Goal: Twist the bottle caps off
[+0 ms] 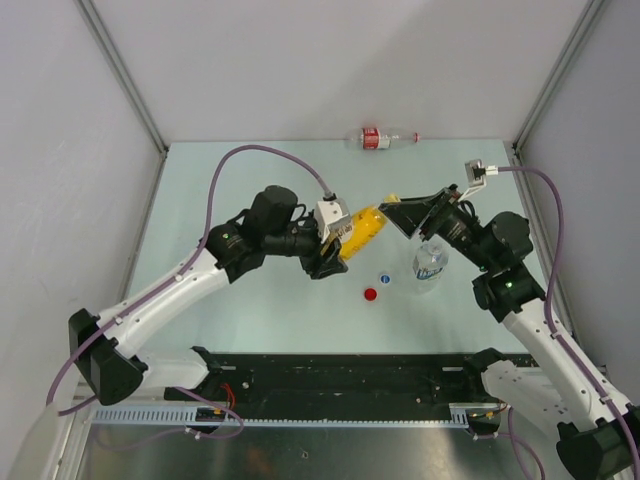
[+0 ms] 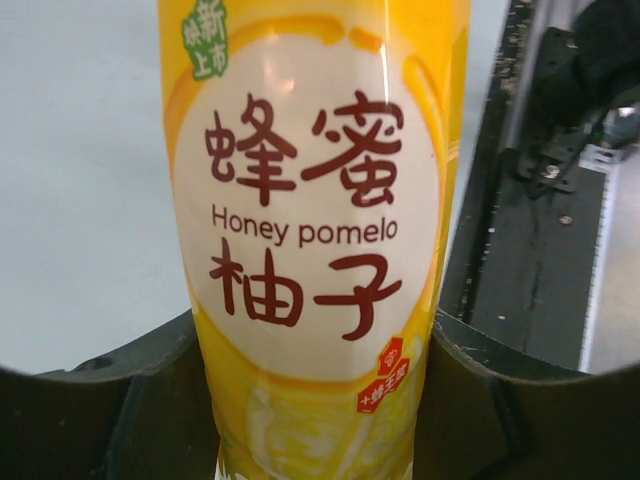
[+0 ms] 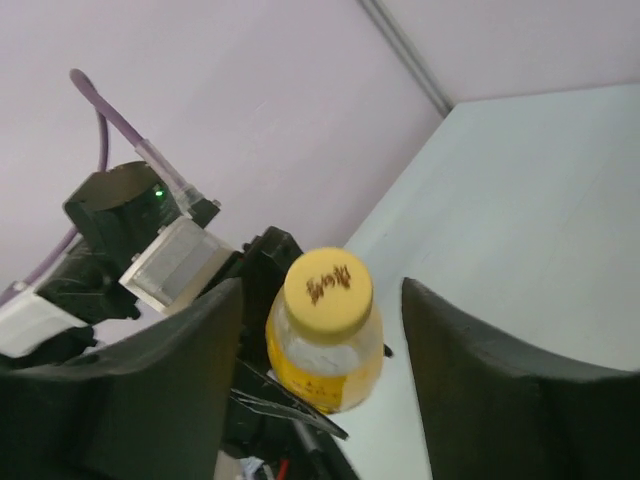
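Note:
My left gripper (image 1: 338,246) is shut on the yellow bottle (image 1: 362,232) and holds it tilted above the table. In the left wrist view its white label (image 2: 305,200) fills the frame between my fingers (image 2: 150,400). The yellow cap (image 3: 328,290) sits on the bottle's neck. My right gripper (image 3: 322,345) is open, one finger on each side of that cap, not touching it; it also shows in the top view (image 1: 398,212). A red cap (image 1: 371,295) and a blue cap (image 1: 384,277) lie loose on the table.
A short clear bottle (image 1: 430,263) stands just under my right arm, right of the blue cap. A slim clear bottle with a red label (image 1: 380,138) lies on its side at the table's far edge. Grey walls enclose the table (image 1: 250,180).

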{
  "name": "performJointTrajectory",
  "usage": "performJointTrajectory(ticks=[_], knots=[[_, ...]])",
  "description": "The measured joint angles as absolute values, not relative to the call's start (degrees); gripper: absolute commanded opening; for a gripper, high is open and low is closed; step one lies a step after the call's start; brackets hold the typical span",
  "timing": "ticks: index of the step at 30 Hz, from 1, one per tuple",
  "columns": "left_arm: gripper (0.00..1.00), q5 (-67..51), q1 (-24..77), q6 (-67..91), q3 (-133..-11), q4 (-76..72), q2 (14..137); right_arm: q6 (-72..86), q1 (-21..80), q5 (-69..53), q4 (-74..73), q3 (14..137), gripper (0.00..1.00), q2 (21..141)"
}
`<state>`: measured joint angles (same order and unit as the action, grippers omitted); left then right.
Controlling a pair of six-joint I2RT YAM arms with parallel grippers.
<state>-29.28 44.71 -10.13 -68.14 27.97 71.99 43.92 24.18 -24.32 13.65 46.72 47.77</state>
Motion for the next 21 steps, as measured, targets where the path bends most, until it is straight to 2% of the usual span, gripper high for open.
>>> performJointTrajectory(ticks=[3, 6, 15, 21], knots=[[0.3, -24.3, 44.8, -10.2, -67.5, 27.8, 71.2, 44.2, 23.1, -24.4, 13.5, 46.7, 0.93, 47.8], [0.32, -18.2, 45.6, -10.2, -66.8, 27.7, 70.3, 44.5, 22.5, -24.5, 13.3, 46.7, 0.99, 47.7], [0.32, 5.2, 52.4, -11.2, -64.9, 27.8, 68.8, 44.9, 21.4, -24.8, 12.3, 46.7, 0.99, 47.9], [0.32, 18.2, 56.9, -11.7, -64.5, 28.0, 69.2, 45.7, 21.3, -24.7, 11.8, 46.7, 0.91, 49.5]])
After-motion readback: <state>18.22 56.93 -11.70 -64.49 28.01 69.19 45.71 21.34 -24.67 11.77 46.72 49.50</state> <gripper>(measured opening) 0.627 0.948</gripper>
